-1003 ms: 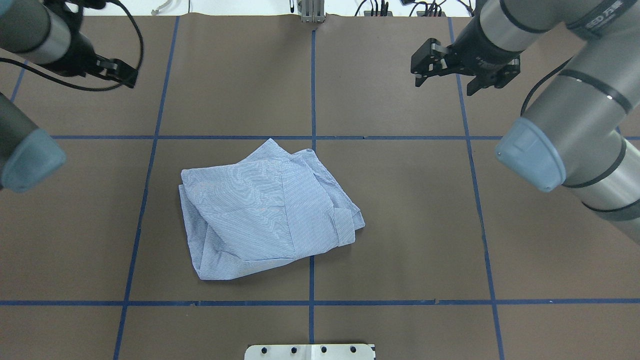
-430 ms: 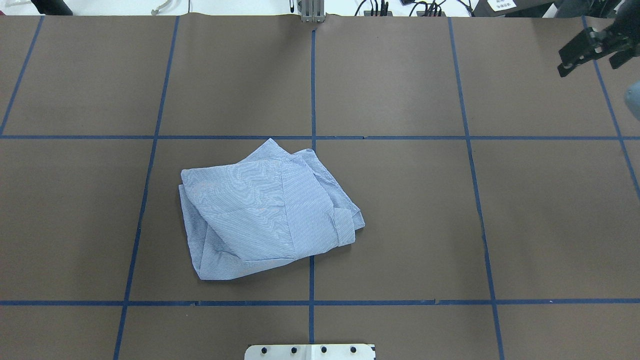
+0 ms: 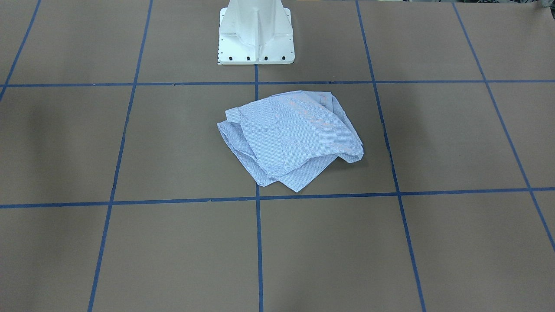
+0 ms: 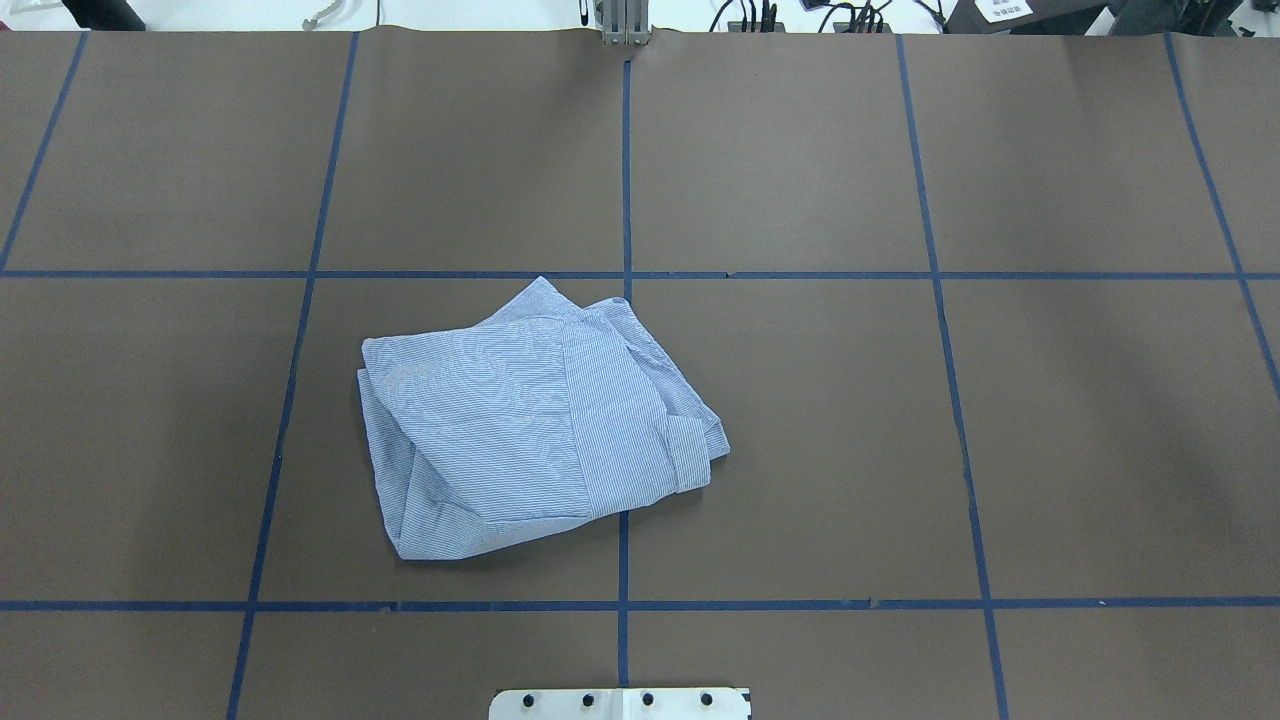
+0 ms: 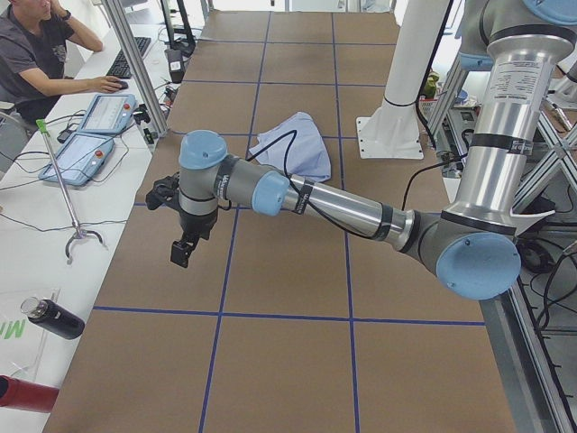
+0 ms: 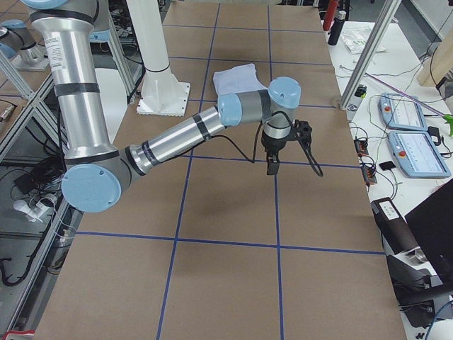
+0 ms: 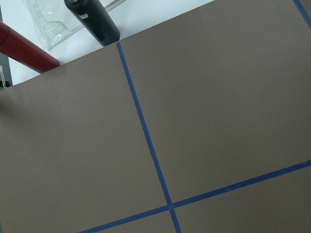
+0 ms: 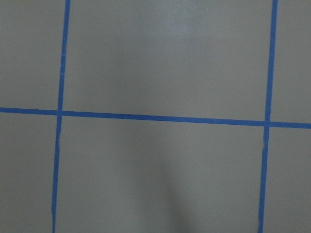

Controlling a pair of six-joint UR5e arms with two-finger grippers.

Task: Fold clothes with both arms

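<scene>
— Brown paper (image 4: 900, 450) covers the whole table, matte and flat, ruled into big squares by blue tape (image 4: 625, 150). Where is the shirt on it?

— My shirt (image 4: 530, 420) lies in a loose, uneven bundle in the middle row of squares. Most of it is on my left of the centre tape line, with one corner lapping across it. Seen from across the table, it sits in front of my white pedestal (image 3: 256, 39), apart from it.

— What is the cloth like?

— Thin, with fine blue-and-white stripes, in soft layers with angled edges. A band is turned up at the right corner. I can't make out collar or buttons among the folds.

— And your grippers?

— Both are well apart from the shirt, out toward the table's ends. My left gripper (image 5: 183, 248) hangs over the paper at the end of my outstretched left arm (image 5: 343, 209). My right gripper (image 6: 272, 164) does the same on my right arm (image 6: 177, 138). Only the side cameras catch them, and both pairs of jaws are apart. My wrist cameras see paper and tape crossings. The left one also sees a black bottle (image 7: 95, 19) and a red cylinder (image 7: 24, 51), both cut off by the frame.

— Around the table?

— White benches with teach pendants (image 5: 95, 126), and a person (image 5: 36, 54) seated at a keyboard.
</scene>
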